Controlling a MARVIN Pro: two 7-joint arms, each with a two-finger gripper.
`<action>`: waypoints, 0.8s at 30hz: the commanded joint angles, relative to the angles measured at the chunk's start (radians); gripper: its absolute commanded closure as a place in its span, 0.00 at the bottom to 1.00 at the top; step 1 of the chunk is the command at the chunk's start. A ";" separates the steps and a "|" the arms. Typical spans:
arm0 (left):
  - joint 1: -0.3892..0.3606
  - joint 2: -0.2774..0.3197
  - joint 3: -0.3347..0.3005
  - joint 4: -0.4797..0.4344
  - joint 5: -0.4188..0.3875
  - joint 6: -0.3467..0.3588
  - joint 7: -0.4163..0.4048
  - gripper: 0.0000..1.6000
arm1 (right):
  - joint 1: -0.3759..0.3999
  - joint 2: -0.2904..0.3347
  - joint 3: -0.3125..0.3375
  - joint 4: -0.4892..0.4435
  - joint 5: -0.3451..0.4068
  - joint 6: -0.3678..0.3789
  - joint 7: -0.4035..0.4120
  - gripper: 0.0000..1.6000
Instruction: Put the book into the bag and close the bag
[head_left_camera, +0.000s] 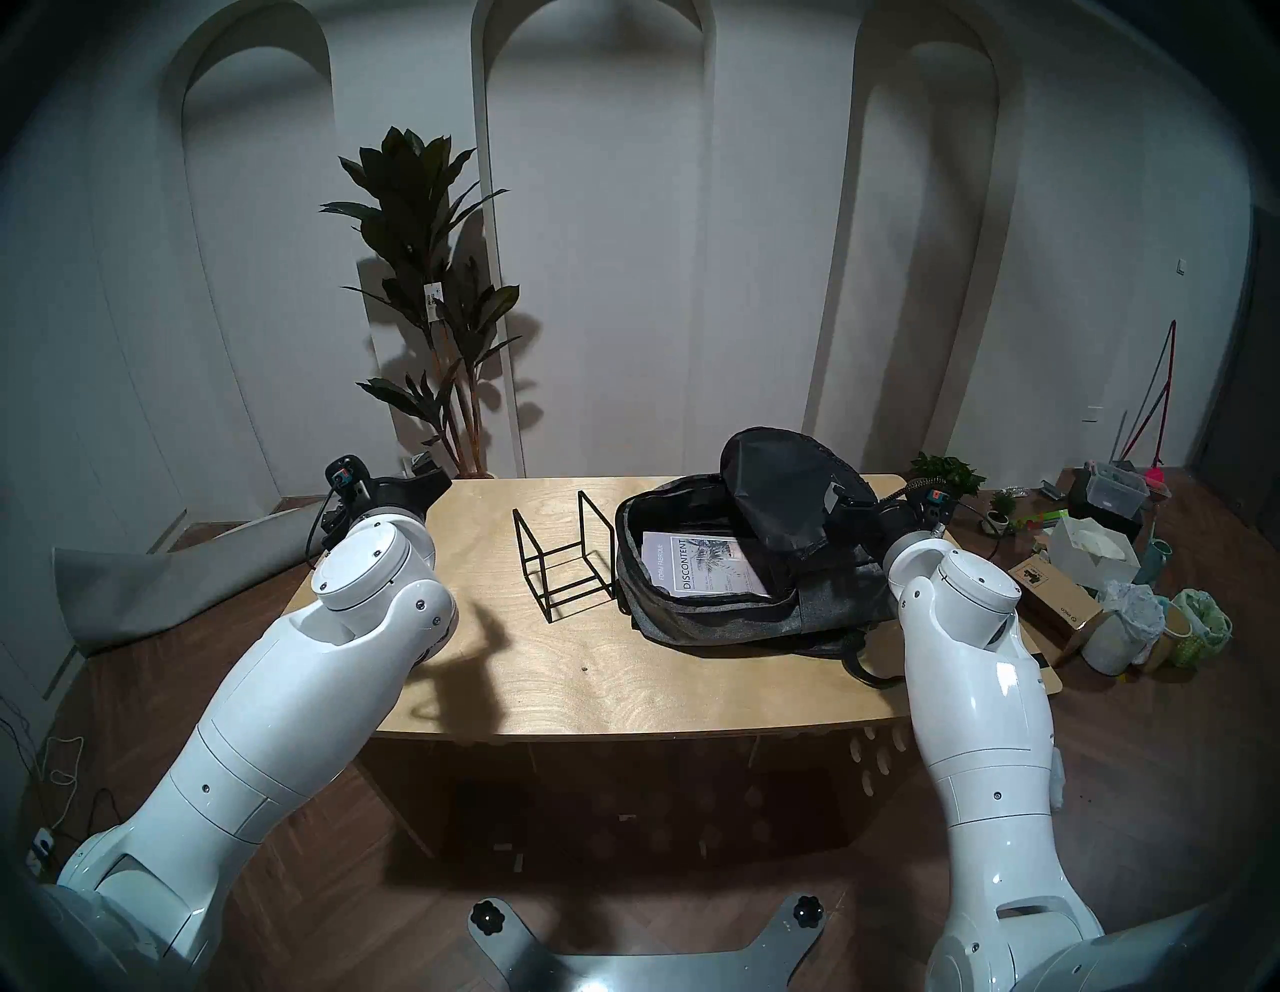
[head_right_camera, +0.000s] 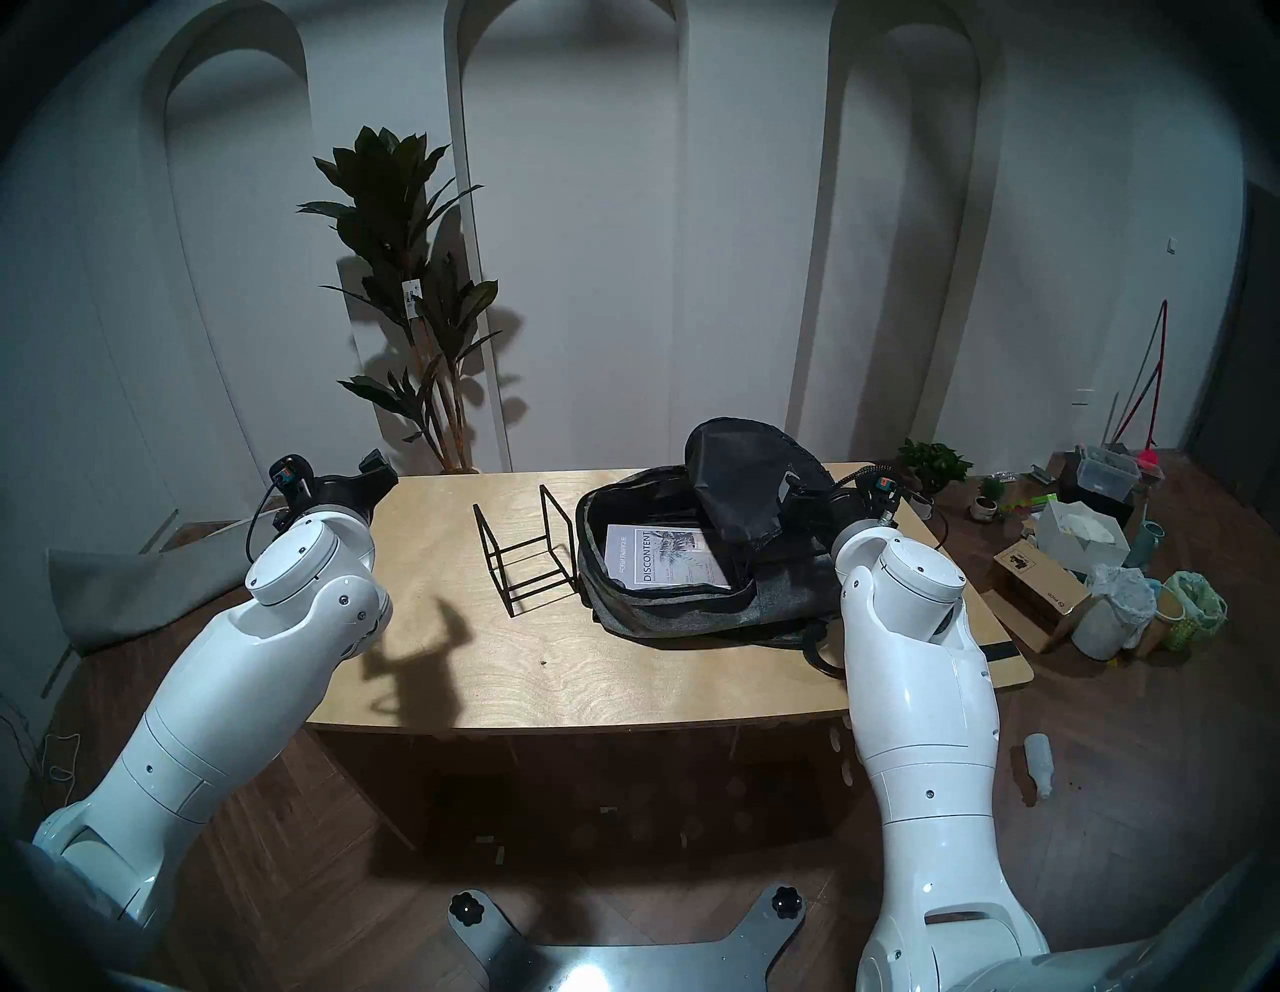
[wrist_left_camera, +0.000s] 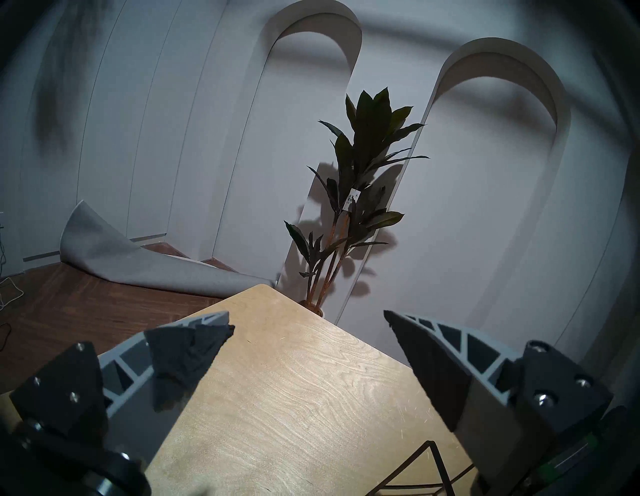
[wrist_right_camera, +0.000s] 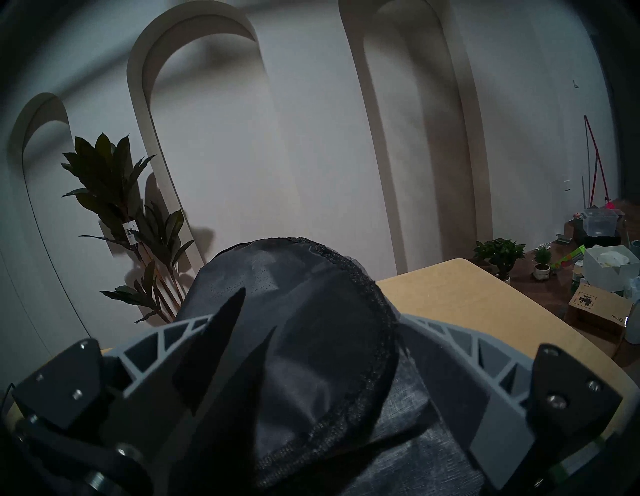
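Note:
The white book marked "DISCONTENT" lies flat, cover up, inside the open grey bag on the right half of the table; both also show in the head right view, book and bag. The bag's flap stands raised, black lining showing. My right gripper is at the flap's right edge. In the right wrist view it is open with the flap between its fingers. My left gripper is open and empty over the table's far left corner.
A black wire-frame stand stands just left of the bag. The wooden table has its front edge near me. A tall plant stands behind it. A cardboard box and clutter lie on the floor to the right.

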 joint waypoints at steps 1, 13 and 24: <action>-0.028 -0.001 0.007 -0.014 0.013 0.006 -0.008 0.00 | 0.011 -0.004 0.007 -0.019 0.003 -0.013 -0.005 0.00; -0.028 0.001 0.015 -0.025 0.025 0.006 0.008 0.00 | 0.037 -0.019 -0.006 0.028 0.011 -0.033 -0.004 0.00; -0.030 0.000 0.022 -0.033 0.035 0.008 0.029 0.00 | 0.053 -0.027 -0.021 0.054 0.022 -0.046 -0.001 0.00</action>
